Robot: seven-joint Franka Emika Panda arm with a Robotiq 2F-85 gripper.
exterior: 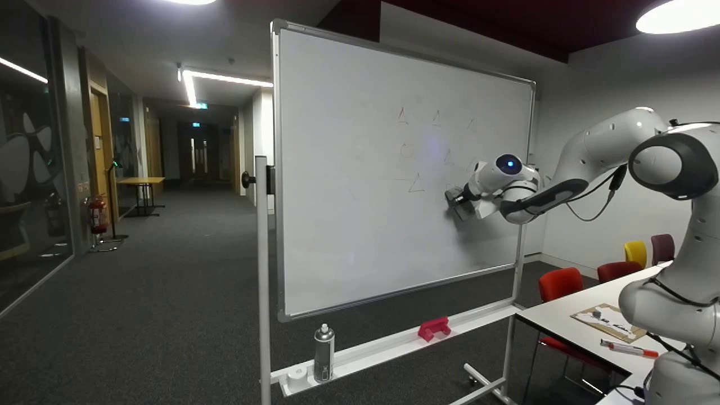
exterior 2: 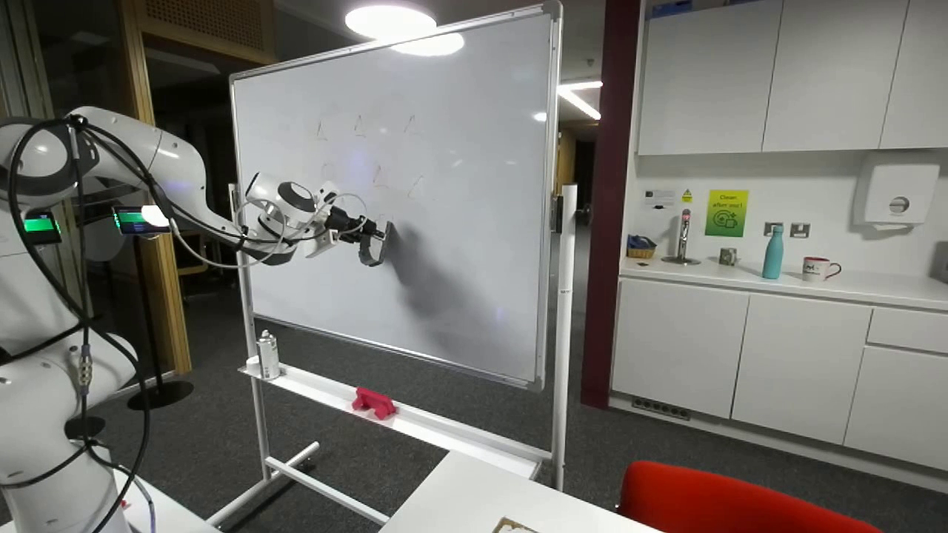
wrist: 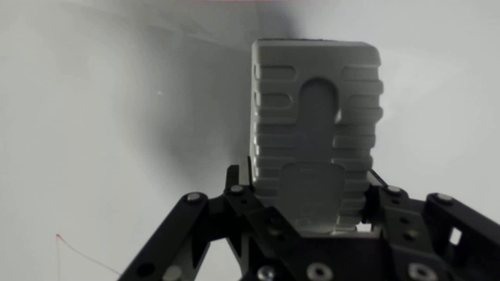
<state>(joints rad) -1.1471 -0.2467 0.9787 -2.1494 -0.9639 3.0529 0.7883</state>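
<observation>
Gripping a grey eraser (wrist: 312, 144), the fingers (wrist: 394, 207) were clamped on its long sides near its lower end, as the wrist view showed. The eraser lay directly between them and reached out past their tips, its long axis running up that view, across the line along which they squeezed; most of its length stood free. The relation that seemed to count most was that of eraser to whiteboard (exterior: 349, 225): in both exterior views it stood at the board's face, its shadow (exterior 2: 433, 277) falling across the board, though whether its underside lay flat, touched along one edge or hung just clear I could not tell. The robot's single arm (exterior: 607, 140) held it there. A thin red line (wrist: 58, 236) slanted through the wrist view's lower left corner, well apart from the eraser, and drawn triangles (exterior: 416, 190) showed on the board in an exterior view.

Below, the ledge (exterior: 382, 351) bore an upright spray can (exterior: 324, 354), a white roll (exterior: 297, 376) just beside it and a red bracket (exterior: 434, 329) well apart from both. In an exterior view a small basket (exterior 2: 641, 253) on the kitchen counter (exterior 2: 889, 287) held dark things too small to make out; farther along stood a teal bottle (exterior 2: 772, 255) and, near it, a white mug (exterior 2: 817, 269), their insides hidden.
</observation>
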